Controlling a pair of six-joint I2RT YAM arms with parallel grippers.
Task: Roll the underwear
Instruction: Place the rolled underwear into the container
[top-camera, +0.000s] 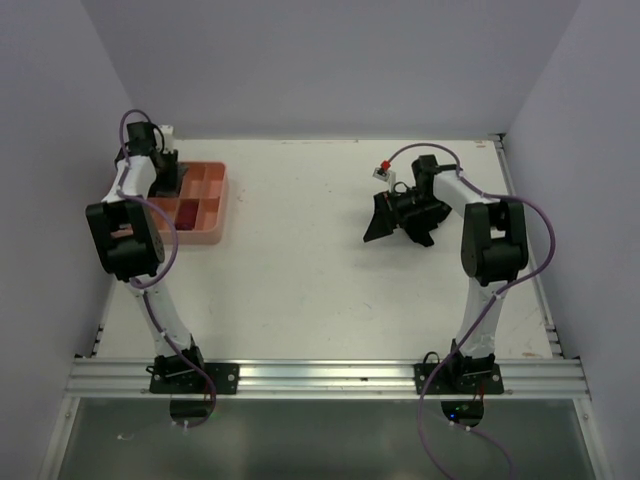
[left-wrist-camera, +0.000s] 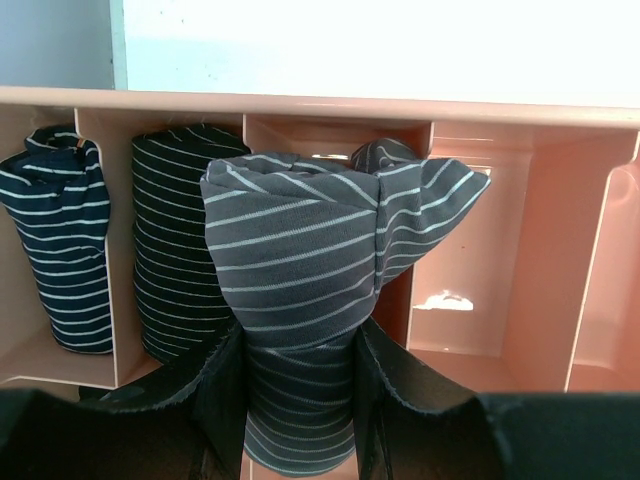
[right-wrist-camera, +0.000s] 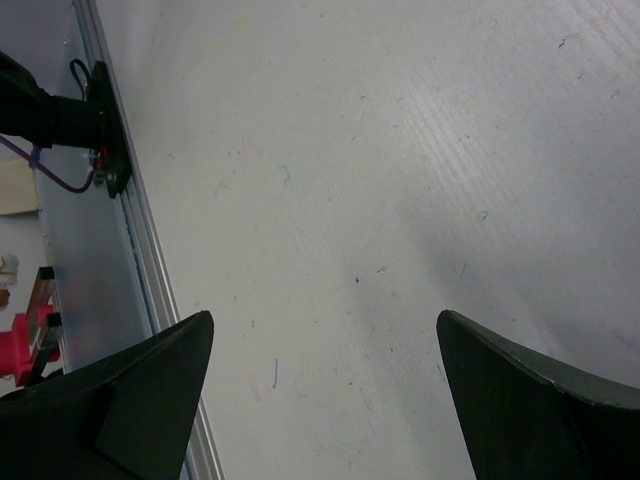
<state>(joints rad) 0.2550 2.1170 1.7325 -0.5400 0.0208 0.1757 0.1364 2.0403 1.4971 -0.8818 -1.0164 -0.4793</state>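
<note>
In the left wrist view a rolled grey underwear with thin pale stripes (left-wrist-camera: 300, 260) stands between my left gripper's fingers, and the left gripper (left-wrist-camera: 300, 345) is shut on its lower half. The roll sits at the third compartment from the left of the salmon-pink tray (left-wrist-camera: 520, 130). I cannot tell whether it touches the tray floor. From above, the left gripper (top-camera: 165, 180) hangs over the tray's (top-camera: 215, 236) far left part. My right gripper (top-camera: 385, 222) stands wide open over bare table, and in its wrist view the right gripper (right-wrist-camera: 325, 335) has nothing between its fingers.
A navy striped roll (left-wrist-camera: 60, 240) and a dark striped roll (left-wrist-camera: 175, 250) fill the two compartments to the left. A folded flap of the held grey roll (left-wrist-camera: 385, 152) sticks out to the right at its top. The compartments to the right are empty. The enclosure walls stand close to the tray's left.
</note>
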